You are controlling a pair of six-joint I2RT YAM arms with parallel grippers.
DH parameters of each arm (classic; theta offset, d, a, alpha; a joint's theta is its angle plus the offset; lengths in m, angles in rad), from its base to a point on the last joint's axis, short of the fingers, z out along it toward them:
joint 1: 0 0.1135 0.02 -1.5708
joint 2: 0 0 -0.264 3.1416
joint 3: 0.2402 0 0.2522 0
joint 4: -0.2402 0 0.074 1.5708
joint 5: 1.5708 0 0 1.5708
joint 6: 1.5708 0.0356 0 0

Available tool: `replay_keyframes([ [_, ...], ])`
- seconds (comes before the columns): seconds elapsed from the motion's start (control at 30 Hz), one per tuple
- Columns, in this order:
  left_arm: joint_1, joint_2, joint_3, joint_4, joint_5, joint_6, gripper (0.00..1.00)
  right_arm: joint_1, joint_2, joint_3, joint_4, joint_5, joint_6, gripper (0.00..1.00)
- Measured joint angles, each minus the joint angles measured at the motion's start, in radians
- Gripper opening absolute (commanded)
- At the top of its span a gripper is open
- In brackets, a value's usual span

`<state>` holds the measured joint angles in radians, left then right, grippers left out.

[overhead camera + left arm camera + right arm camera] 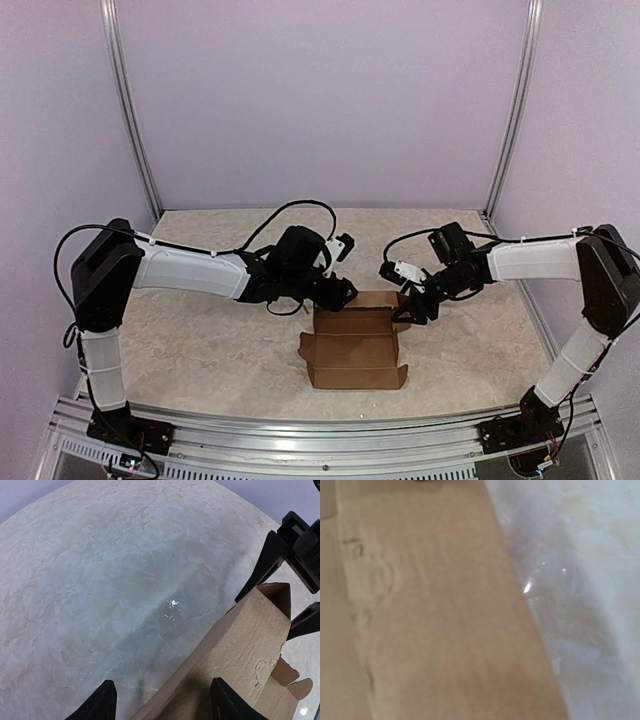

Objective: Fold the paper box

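There is one paper box (355, 350), a brown blank partly raised, lying in the middle of the surface (200, 340). Its near panels are flat and its far wall stands up. The long axis of that far wall runs crosswise, from my left jaws at one end to my right jaws at the other.

My left jaws sit at the box's far-left corner and are spread wide. One of their fingers (100, 702) hangs over bare surface on the outer side of the wall. The other is in front of the cardboard, so the wall's top edge passes between them and nothing is pinched.

My right jaws are at the box's far-right corner. Seen from my left wrist, their fingers (267, 562) stand either side of the end flap. I cannot tell whether they press it or only bracket it, because my right wrist camera shows only blurred cardboard up close and bare surface beside it.

Both pairs of jaws are right at the box, and neither is clearly nearer than the other. I judge that the next fold turns on that wall, which lies lengthwise between the two pairs.

The count is one box, two arms and two pairs of jaws.
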<state>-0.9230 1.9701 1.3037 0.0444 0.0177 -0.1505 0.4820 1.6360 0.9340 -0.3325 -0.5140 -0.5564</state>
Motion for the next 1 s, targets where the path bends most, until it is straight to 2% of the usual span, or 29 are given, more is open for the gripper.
replay_keyframes([
  [0.1, 0.000, 0.002, 0.002, 0.000, 0.000, -0.002, 0.63, 0.007, -0.018, -0.025, 0.035, 0.021, 0.038, 0.54],
  [0.33, 0.000, 0.002, 0.008, -0.009, -0.001, -0.002, 0.63, 0.011, -0.038, -0.032, 0.030, 0.009, 0.032, 0.62],
  [0.7, 0.000, 0.004, 0.010, -0.011, -0.001, -0.002, 0.63, -0.007, -0.036, 0.044, -0.190, -0.060, -0.151, 0.65],
  [0.9, 0.000, 0.004, 0.010, -0.012, -0.001, -0.002, 0.63, -0.047, 0.004, 0.134, -0.313, -0.097, -0.240, 0.80],
  [1.0, 0.000, 0.004, 0.010, -0.011, -0.006, -0.002, 0.63, -0.074, 0.014, 0.176, -0.368, -0.114, -0.276, 0.81],
])
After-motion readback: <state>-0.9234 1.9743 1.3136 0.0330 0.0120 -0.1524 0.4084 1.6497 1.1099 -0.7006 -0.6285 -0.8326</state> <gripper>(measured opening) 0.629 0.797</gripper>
